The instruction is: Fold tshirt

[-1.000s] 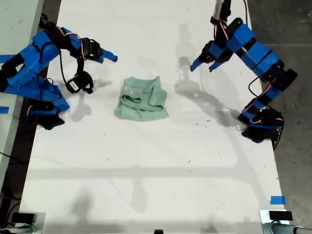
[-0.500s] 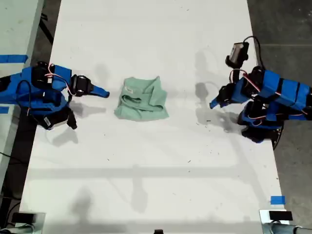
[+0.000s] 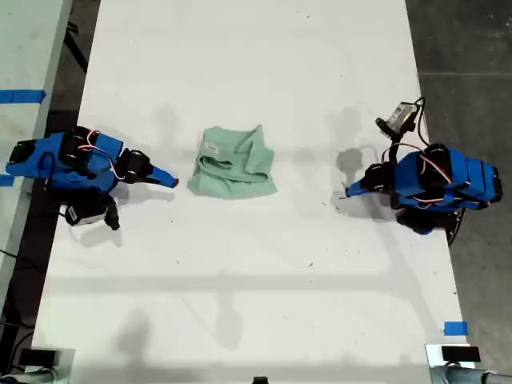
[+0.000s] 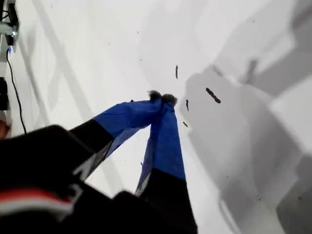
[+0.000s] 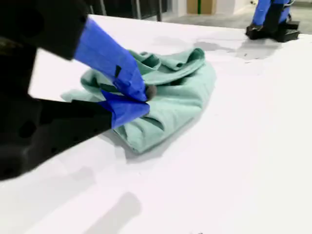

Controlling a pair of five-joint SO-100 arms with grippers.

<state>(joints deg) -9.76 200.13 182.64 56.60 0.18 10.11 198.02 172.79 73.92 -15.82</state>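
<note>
Tshirt [image 3: 234,163] lies as a compact folded bundle mid-surface [image 3: 240,304], nearer the far edge. My first gripper [image 4: 162,99] and my second gripper [image 5: 141,100] are above the table, jaws closed on nothing, apart from it. Folding looks finished; next, simply stay clear.

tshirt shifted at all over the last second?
No. The tshirt lies in the same spot on the white table in the exterior view, same bunched shape. Only the arms pulled back toward their bases.

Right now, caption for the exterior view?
Folded tshirt lies on the white table between two retracted arms, both grippers shut and clear of it.
</note>
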